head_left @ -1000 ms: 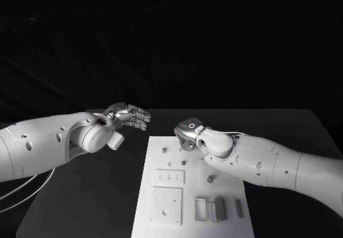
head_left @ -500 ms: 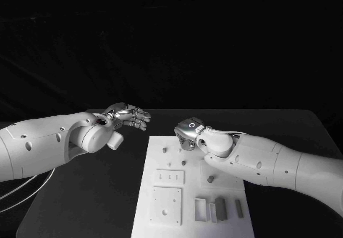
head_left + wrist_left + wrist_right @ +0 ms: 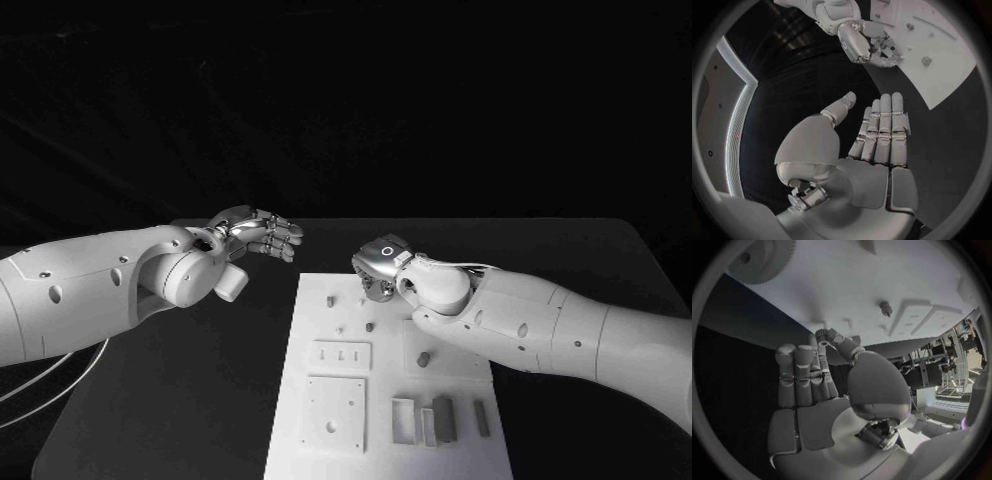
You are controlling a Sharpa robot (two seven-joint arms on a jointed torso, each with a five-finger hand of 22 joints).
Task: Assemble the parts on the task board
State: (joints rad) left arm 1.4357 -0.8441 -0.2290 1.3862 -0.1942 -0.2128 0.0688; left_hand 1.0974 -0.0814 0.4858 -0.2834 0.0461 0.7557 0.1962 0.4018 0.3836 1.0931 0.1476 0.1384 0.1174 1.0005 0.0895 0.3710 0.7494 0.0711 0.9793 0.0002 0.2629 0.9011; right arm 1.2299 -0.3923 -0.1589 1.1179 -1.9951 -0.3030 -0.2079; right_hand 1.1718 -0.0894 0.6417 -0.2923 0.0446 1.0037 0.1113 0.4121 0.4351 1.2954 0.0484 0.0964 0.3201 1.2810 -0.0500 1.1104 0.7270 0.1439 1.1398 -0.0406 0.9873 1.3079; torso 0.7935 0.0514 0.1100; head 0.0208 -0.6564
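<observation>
The white task board (image 3: 389,385) lies lengthwise down the middle of the table. Small pegs (image 3: 371,326) stand on its far half, and upright bars (image 3: 443,418) stand at its near right. My right hand (image 3: 378,272) is down at the board's far end. In the right wrist view a small toothed part (image 3: 821,332) is pinched between the thumb and a finger of my right hand (image 3: 817,390), with the board (image 3: 879,275) and a peg (image 3: 884,307) beyond. My left hand (image 3: 260,232) hangs over the black table left of the board's far corner, fingers straight and apart, holding nothing.
A square plate with holes and an oblong slotted plate sit on the board's near left. A large toothed wheel (image 3: 761,260) lies at the board's edge in the right wrist view. Black table (image 3: 188,400) surrounds the board on both sides. The left wrist view shows my right hand (image 3: 870,42) at the board's corner (image 3: 942,60).
</observation>
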